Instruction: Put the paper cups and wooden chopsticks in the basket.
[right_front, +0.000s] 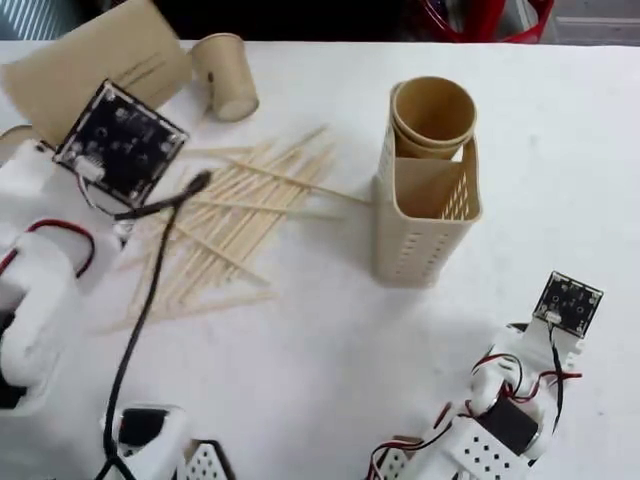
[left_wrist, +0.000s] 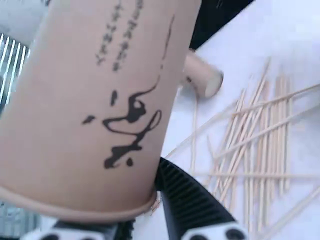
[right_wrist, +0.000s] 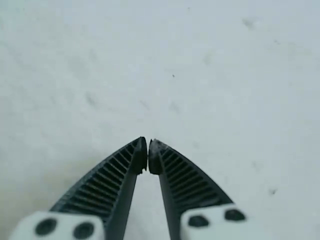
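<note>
My left gripper (left_wrist: 131, 209) is shut on a brown paper cup (left_wrist: 100, 100), which is tilted in its jaws with black print on its side. In the high view this cup (right_front: 100, 60) is at the table's far left corner. A second paper cup (right_front: 225, 75) lies on its side just to the right of it. Loose wooden chopsticks (right_front: 230, 210) are spread in a pile left of the centre. The cream basket (right_front: 425, 235) stands upright to their right, with stacked paper cups (right_front: 435, 115) in its far end. My right gripper (right_wrist: 148, 156) is shut and empty, low over bare table.
The right arm (right_front: 520, 400) sits near the front right, well apart from the basket. A black cable (right_front: 150, 270) crosses the chopstick pile from the left arm. White table (right_front: 330, 360) lies open in front of the basket. A red object (right_front: 480, 20) sits beyond the far edge.
</note>
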